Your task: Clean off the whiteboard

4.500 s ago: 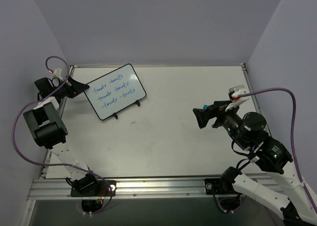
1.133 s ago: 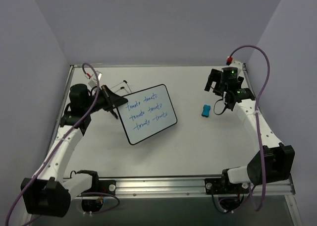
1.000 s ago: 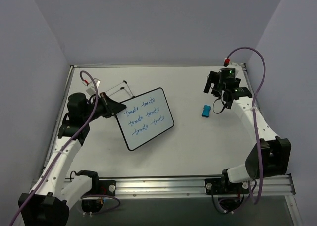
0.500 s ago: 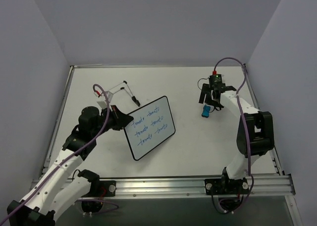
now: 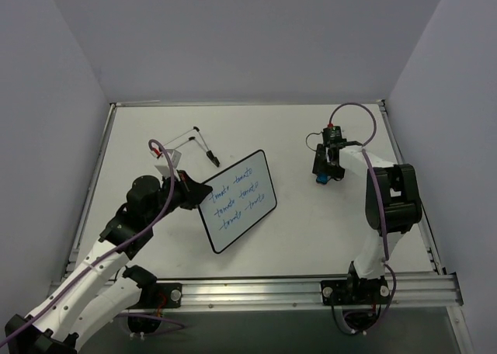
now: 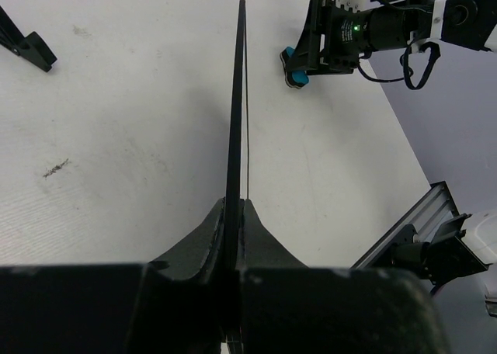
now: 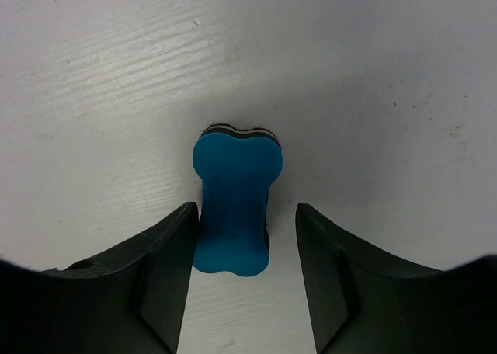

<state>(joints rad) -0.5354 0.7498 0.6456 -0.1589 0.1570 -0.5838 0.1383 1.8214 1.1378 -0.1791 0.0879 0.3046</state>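
The whiteboard (image 5: 237,201) is a white board with a black frame and three lines of blue handwriting. It is held tilted above the middle of the table. My left gripper (image 5: 194,195) is shut on its left edge. The left wrist view shows the whiteboard (image 6: 237,98) edge-on, pinched by that gripper (image 6: 234,214). A small blue eraser (image 7: 235,203) lies on the table at the right. My right gripper (image 7: 246,214) is lowered around it, open. Its left finger touches the eraser and a gap shows on the right side. From the top view the eraser (image 5: 320,178) peeks out under the right gripper (image 5: 322,172).
A thin wire stand (image 5: 192,137) with a black foot (image 6: 27,43) lies at the back left of the table. The metal rail (image 5: 248,292) runs along the near edge. Grey walls close in on the left, back and right.
The right gripper came down over the eraser and its jaws narrowed around it. The left arm carried the whiteboard a little nearer and to the right.
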